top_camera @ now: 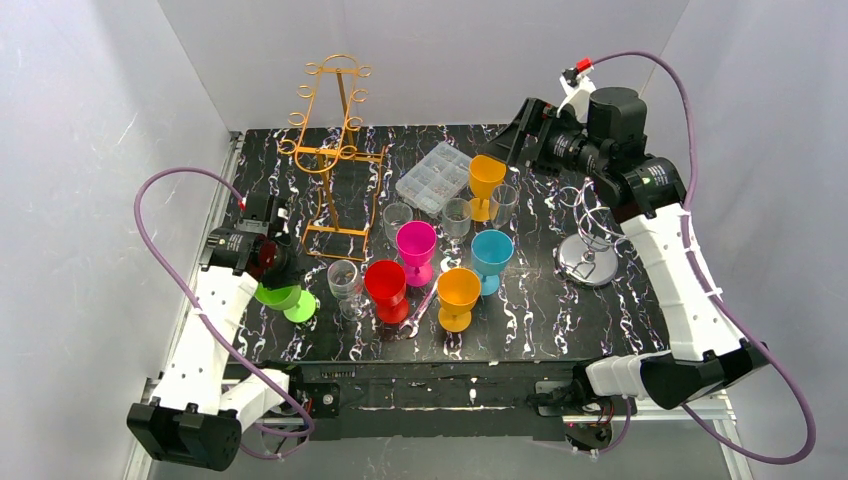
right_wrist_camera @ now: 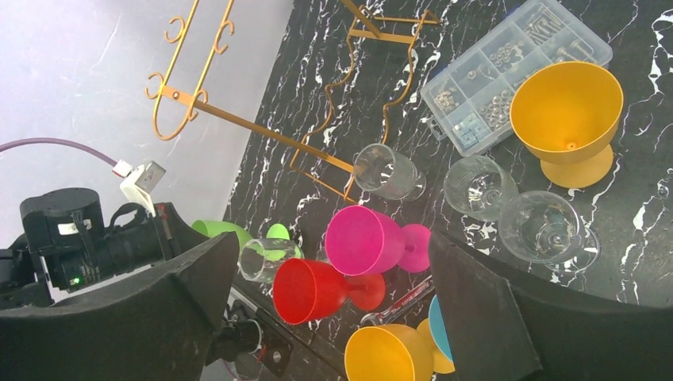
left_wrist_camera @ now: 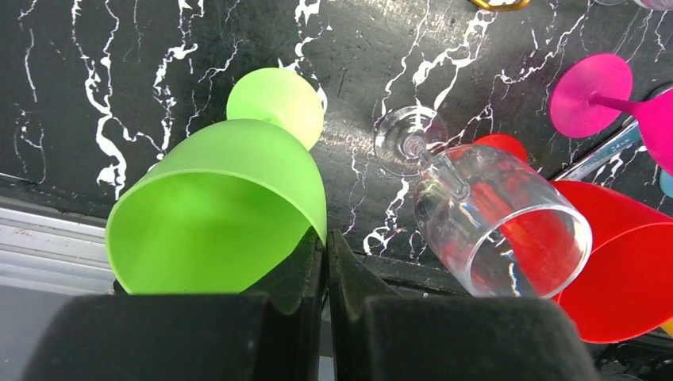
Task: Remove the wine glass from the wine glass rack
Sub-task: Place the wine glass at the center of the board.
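Note:
The gold wire wine glass rack (top_camera: 330,150) stands at the back left with nothing hanging on it; it also shows in the right wrist view (right_wrist_camera: 238,119). My left gripper (top_camera: 272,266) is shut on the rim of a green wine glass (top_camera: 280,297) at the front left, one finger inside the bowl and one outside (left_wrist_camera: 326,246). The green glass (left_wrist_camera: 230,206) is upright, its base (left_wrist_camera: 275,99) at or just above the table; I cannot tell if it touches. My right gripper (top_camera: 525,135) is open and empty, raised over the back right (right_wrist_camera: 333,242).
Close to the right of the green glass stand a clear glass (top_camera: 343,278) and a red glass (top_camera: 386,285). Pink (top_camera: 416,243), orange (top_camera: 458,292), teal (top_camera: 491,252) and several other glasses crowd the middle. A plastic parts box (top_camera: 433,177) lies at the back. A chrome wire stand (top_camera: 588,255) is at the right.

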Controlling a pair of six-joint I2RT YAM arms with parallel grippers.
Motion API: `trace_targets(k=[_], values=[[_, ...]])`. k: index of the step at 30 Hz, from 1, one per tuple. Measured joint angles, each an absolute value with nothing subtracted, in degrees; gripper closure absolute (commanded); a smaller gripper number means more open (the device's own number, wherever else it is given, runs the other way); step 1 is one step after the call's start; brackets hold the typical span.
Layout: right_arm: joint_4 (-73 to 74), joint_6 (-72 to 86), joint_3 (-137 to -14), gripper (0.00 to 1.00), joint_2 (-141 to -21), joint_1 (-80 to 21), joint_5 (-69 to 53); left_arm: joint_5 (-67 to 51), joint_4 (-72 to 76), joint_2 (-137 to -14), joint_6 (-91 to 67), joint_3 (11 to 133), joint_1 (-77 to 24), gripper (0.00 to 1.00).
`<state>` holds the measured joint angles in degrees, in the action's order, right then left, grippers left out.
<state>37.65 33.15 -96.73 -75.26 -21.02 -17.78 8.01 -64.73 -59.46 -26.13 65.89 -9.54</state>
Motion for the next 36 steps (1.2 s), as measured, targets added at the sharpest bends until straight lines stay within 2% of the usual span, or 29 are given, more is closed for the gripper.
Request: trace_targets(k=[13,15,18,21,30,36], values=[[37.43,32.93,-95.26,0.02,-75.44,-21.02,-18.17,5.37,-60.25,-61.60,-24.45,62.28,-7.27,1.00],[37.36,32.93,-94.98,0.02,-75.44,-21.02,-18.17,5.37,-59.90,-61.84,-24.14,62.28,-7.25,0.95],[37.36,32.93,-94.78,0.02,-75.46,-21.02,-18.17,5.32,-59.88,-61.87,-23.57,62.28,-7.25,0.79],[37.26,32.93,-94.78,0.02,-75.46,-21.02,-18.17,5.26,-59.72,-61.87,-23.00,62.28,-7.22,0.69],[37.21,32.93,-94.78,0.02,-75.46,-21.02,-18.22,5.15,-60.64,-61.58,-21.56,65.43,-7.22,0.52],[37.19,32.97,-94.80,0.02,-75.48,-21.02,-18.37,2.31,-62.92,-59.09,-20.53,73.71,-7.22,0.41]])
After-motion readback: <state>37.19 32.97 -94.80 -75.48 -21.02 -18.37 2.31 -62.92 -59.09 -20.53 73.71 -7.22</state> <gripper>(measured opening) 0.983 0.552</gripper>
